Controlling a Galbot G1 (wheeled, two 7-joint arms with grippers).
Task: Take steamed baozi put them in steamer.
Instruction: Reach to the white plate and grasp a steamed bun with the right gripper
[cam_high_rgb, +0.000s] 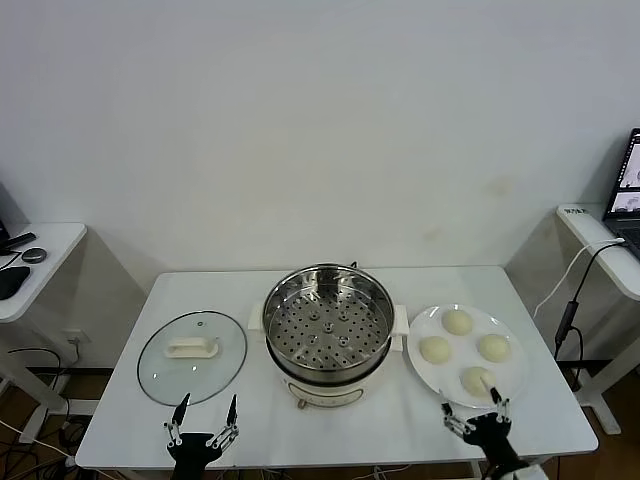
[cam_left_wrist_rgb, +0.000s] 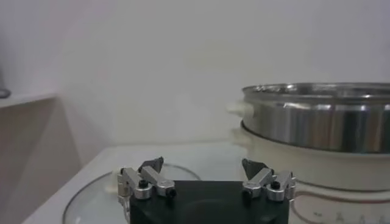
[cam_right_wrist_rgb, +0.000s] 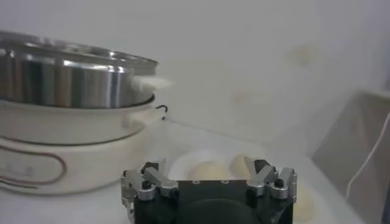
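Step in hand, as I read it: first reach for a bun, nothing picked yet. All four baozi (cam_high_rgb: 466, 350) sit on the plate (cam_high_rgb: 425, 372) at lower right of the head view, steamer (cam_high_rgb: 328, 322) at centre with its tray bare, lid (cam_high_rgb: 192, 357) off and flat on the tabletop (cam_high_rgb: 400, 420) at lower left. Right gripper (cam_high_rgb: 476, 409) hangs at the bottom right of the frame, fingers spread wide and holding nothing; it is just below the plate's near rim, with the nearest baozi (cam_high_rgb: 477, 380) right above the fingertips, close but not touching. In the right wrist view the buns show pale just past the fingers (cam_right_wrist_rgb: 262, 173), roughly centred between them. Left gripper (cam_high_rgb: 203, 418) is parked at bottom left, just below the lid's near edge, fingers also spread and empty; it looks idle for this one. To do it well: take the nearest bun first so the others don't get shoved, centre it between the fingers before descending, come down far enough to straddle its widest part without scraping the plate, and close softly, since dough will likely dent or stick. Then lift clear of the steamer's rim before moving across, and set it toward the far side of the tray to leave room for the rest.
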